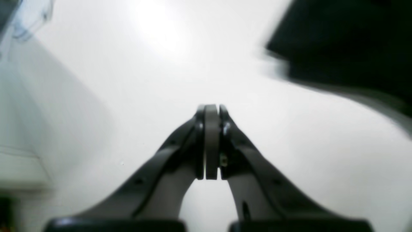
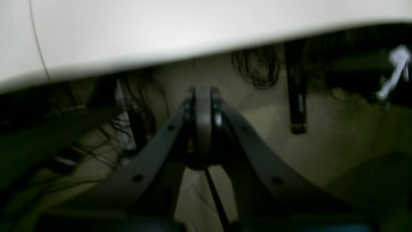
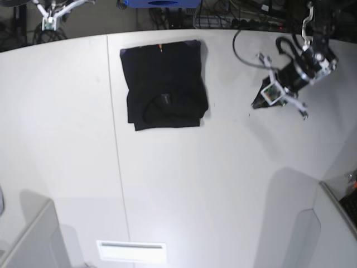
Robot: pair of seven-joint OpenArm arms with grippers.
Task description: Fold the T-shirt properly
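Note:
The black T-shirt (image 3: 164,84) lies folded into a compact rectangle at the back of the white table (image 3: 212,184), its neck opening and small tag facing up. In the blurred left wrist view its dark edge (image 1: 347,42) fills the upper right corner. My left gripper (image 3: 258,104) hangs over bare table to the right of the shirt, apart from it; its fingers (image 1: 211,108) are pressed together with nothing between them. My right gripper (image 3: 49,22) is off the table's far left corner. It is shut and empty (image 2: 202,91) above the floor.
A thin seam (image 3: 114,139) runs front to back across the table, left of the shirt. A white strip (image 3: 131,251) lies near the front edge. Grey panels (image 3: 28,240) stand at both front corners. Cables (image 2: 257,67) hang past the far edge.

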